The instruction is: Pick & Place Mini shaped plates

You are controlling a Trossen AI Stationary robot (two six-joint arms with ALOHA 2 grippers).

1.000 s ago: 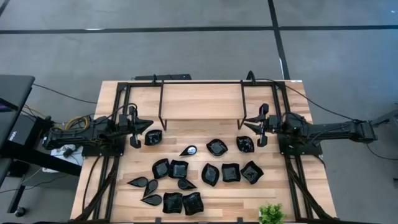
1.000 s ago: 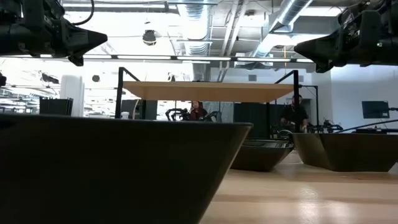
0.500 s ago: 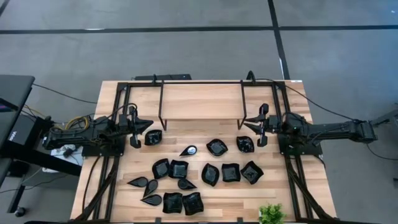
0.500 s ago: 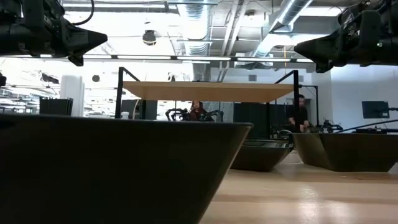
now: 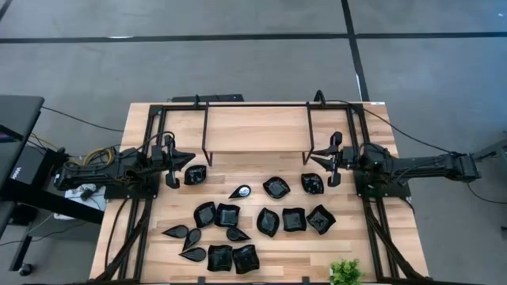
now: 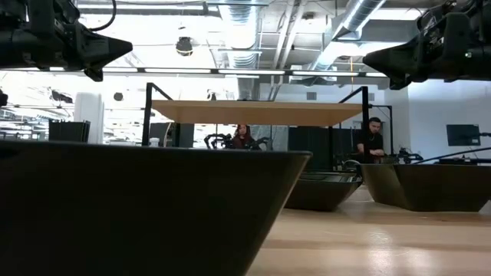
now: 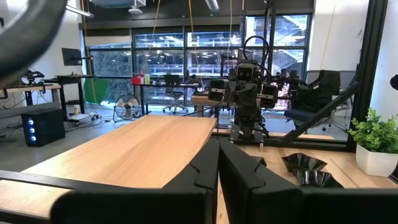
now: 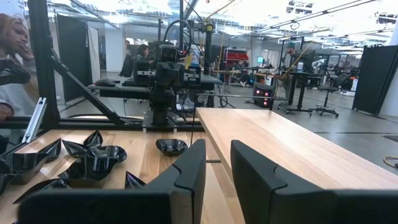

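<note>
Left gripper [image 5: 190, 157]: you see its 2 dark fingers [image 7: 202, 174] pressed together with nothing between them. It hangs above the table's left side, pointing toward the centre.
Right gripper [image 5: 307, 159]: you see its 2 dark fingers [image 8: 186, 171] standing slightly apart, a narrow gap between them, holding nothing. It hangs above the table's right side, facing the left gripper.
Small glossy black shaped plates [image 5: 227, 214]: you find them scattered on the light wooden table [image 5: 261, 249] in square, wavy-round and teardrop shapes, all lying apart from both grippers.
Nearest plates: 1 plate [image 5: 195, 175] lies just below the left gripper; 1 plate [image 5: 312, 183] lies just below the right gripper.
Raised wooden shelf on a black frame [image 5: 256, 129]: spans the table's far edge, between the 2 arms.
Small green potted plant [image 5: 345, 271]: stands at the table's near right edge.
Room beyond: a person [image 6: 370, 140] shows behind the table.
</note>
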